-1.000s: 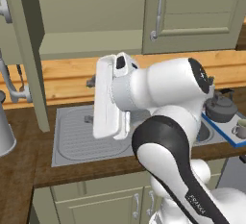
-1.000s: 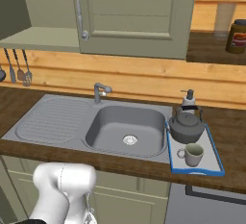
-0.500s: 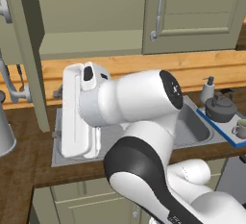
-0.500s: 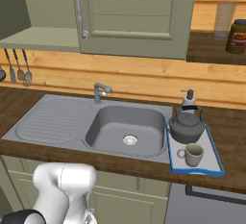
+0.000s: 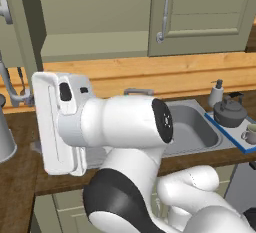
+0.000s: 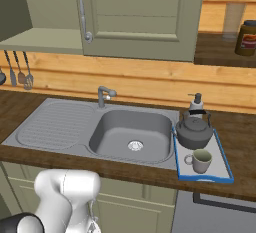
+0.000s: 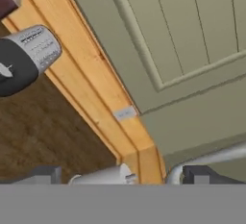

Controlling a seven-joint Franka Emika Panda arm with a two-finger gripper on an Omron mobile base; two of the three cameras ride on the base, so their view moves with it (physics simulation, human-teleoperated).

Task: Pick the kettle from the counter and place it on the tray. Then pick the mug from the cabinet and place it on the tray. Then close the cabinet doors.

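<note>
Already, in the left base view, the dark grey metal kettle stands on the blue-rimmed grey tray, and the olive-green cabinet door at the left is swung open.

In the right base view, the pale green ceramic mug sits on the tray just beside the kettle, so I judge that only closing the doors is left.

In the hand view, the jaws are wide apart and hold nothing; a panelled green door shows at the upper right.
</note>
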